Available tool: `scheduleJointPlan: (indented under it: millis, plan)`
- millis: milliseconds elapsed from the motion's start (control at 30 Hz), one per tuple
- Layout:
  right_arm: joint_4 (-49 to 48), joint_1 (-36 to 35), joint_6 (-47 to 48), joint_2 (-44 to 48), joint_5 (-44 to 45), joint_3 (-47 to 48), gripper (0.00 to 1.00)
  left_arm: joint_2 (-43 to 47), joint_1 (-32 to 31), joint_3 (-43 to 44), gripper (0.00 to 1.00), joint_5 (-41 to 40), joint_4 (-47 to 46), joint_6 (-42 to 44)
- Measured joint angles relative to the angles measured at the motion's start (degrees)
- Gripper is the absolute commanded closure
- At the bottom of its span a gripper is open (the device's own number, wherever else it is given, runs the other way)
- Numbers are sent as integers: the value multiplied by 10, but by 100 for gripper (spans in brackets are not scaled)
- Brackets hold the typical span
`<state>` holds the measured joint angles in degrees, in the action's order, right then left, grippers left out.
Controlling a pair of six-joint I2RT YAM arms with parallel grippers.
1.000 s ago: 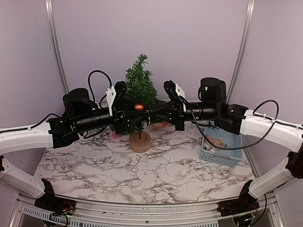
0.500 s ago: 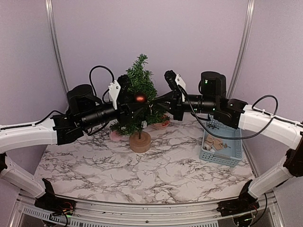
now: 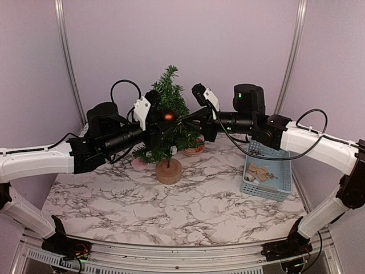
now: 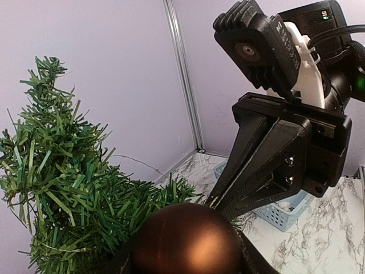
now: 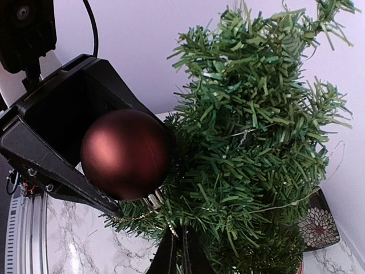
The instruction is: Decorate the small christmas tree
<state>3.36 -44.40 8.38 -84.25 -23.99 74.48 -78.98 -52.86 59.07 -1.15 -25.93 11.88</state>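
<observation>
The small christmas tree (image 3: 170,94) sits at the back middle of the marble table (image 3: 199,211). It's a scruffy dark green thing with bristly needles, a skinny trunk and a round tan base. The left gripper (image 3: 164,120) is clamped on a matte red ball (image 4: 185,240) right against the branches. The right gripper (image 4: 215,201) has its tips pressed together just beside the ball; can't tell if they're pinching anything.

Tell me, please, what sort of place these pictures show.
Probably a robot lab workcell, not a home: bare lilac walls with metal rails, a marble-patterned table, and a staged small christmas tree.
</observation>
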Motion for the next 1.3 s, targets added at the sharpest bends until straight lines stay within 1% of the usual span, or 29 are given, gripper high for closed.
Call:
scheduleJointPlan:
  millis: [267, 733, 833, 933, 1000, 1067, 1167, 1300]
  plan:
    - [11, 2, -2, -6, 18, 7, 94, -6, 0, 0, 74, -19, 0, 3]
    - [26, 4, -3, -26, 23, 19, 94, -9, 0, 0, 74, -24, -8, 10]
    - [32, 4, -3, -29, 23, 19, 91, -9, 0, 0, 74, -24, -8, 10]
    - [36, 5, -5, -30, 23, 19, 86, -9, 0, -1, 75, -24, -8, 10]
    - [35, 5, -6, -27, 23, 17, 81, -9, 0, -1, 75, -24, -8, 10]
    - [34, 5, -7, -15, 22, 9, 74, -7, 0, -1, 75, -24, -8, 10]
    - [25, 6, -7, 19, 17, -15, 65, -5, -3, -3, 75, -23, -7, 10]
    - [3, 6, -7, 56, 2, -34, 65, -3, -10, -4, 75, -23, -7, 12]
